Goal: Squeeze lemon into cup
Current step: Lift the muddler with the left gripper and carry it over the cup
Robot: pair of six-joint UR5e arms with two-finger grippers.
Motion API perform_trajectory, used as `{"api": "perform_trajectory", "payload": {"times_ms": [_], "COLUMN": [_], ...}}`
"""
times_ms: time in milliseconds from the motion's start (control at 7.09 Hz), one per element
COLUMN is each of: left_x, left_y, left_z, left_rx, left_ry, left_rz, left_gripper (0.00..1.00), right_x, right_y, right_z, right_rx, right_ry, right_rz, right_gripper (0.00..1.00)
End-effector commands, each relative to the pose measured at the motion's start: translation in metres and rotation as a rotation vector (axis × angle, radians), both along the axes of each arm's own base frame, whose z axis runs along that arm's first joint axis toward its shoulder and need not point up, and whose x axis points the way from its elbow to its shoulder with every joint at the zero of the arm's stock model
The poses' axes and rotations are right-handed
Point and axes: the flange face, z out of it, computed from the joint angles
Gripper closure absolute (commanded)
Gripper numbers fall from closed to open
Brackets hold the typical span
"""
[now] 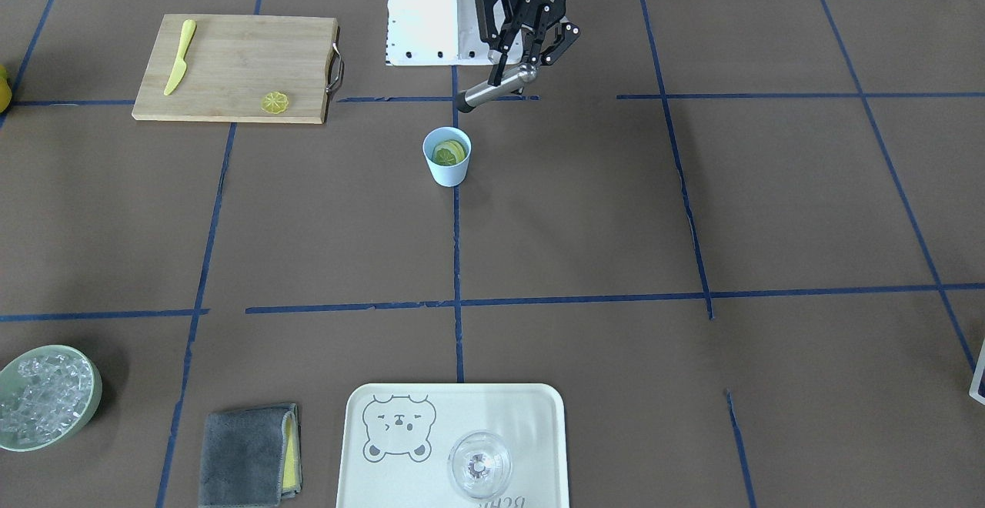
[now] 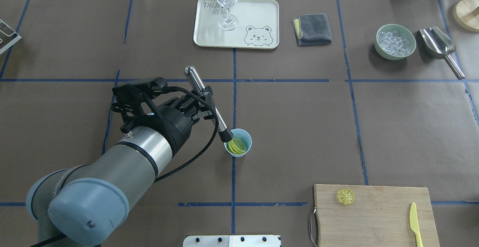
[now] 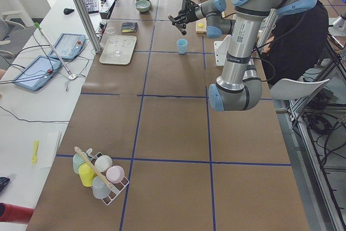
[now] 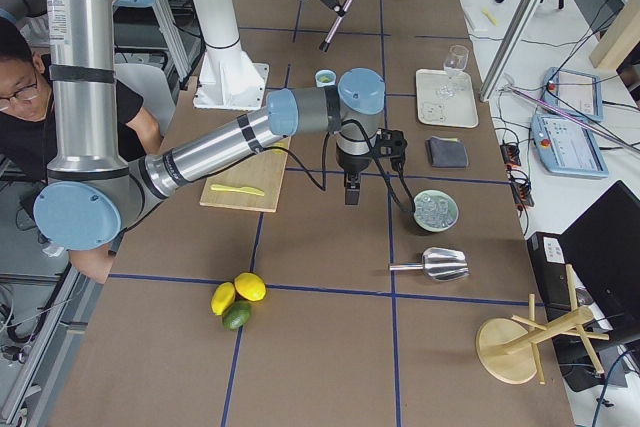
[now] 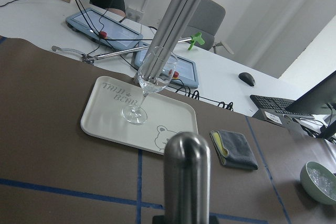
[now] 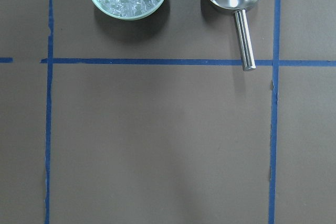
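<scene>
The light-blue cup (image 1: 446, 162) (image 2: 238, 148) stands upright near the table's middle. Inside it lies the lemon (image 1: 449, 153) (image 2: 237, 146), its yellow-green cut face turned up. My left gripper (image 1: 525, 69) (image 2: 207, 104) is shut on a metal muddler (image 2: 204, 97) (image 5: 186, 177), held at a slant. The muddler's dark tip (image 1: 464, 101) hangs above the cup's rim on the robot's side, apart from the lemon. My right gripper (image 4: 351, 192) shows only in the exterior right view, hanging above the table near the cutting board; it is wide open.
A cutting board (image 2: 374, 213) holds a thin yellow slice (image 2: 345, 196) and a yellow knife (image 2: 415, 222). Across the table are a tray (image 2: 209, 33) with a clear glass (image 2: 227, 0), a grey cloth (image 2: 311, 29), an ice bowl (image 2: 395, 42) and a metal scoop (image 2: 439, 46).
</scene>
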Motion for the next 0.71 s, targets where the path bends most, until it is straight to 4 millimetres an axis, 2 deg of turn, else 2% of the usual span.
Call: {"api": "perform_trajectory", "payload": {"times_ms": [0, 141, 564], "left_x": [0.036, 0.049, 0.047], "left_y": [-0.005, -0.008, -0.013], "left_z": [0.016, 0.026, 0.027], "left_rx": [0.066, 0.071, 0.143], "left_ry": [0.011, 0.020, -0.028], "left_rz": [0.035, 0.036, 0.028], "left_gripper": [1.00, 1.00, 1.00], "right_x": [0.000, 0.000, 0.000], "right_y": [-0.001, 0.000, -0.001], "right_z": [0.009, 0.011, 0.011], "right_rx": [-0.020, -0.024, -0.023], "right_ry": [-0.002, 0.000, -0.003], "right_rz": [0.000, 0.000, 0.000], "right_gripper": [0.00, 0.00, 0.00]}}
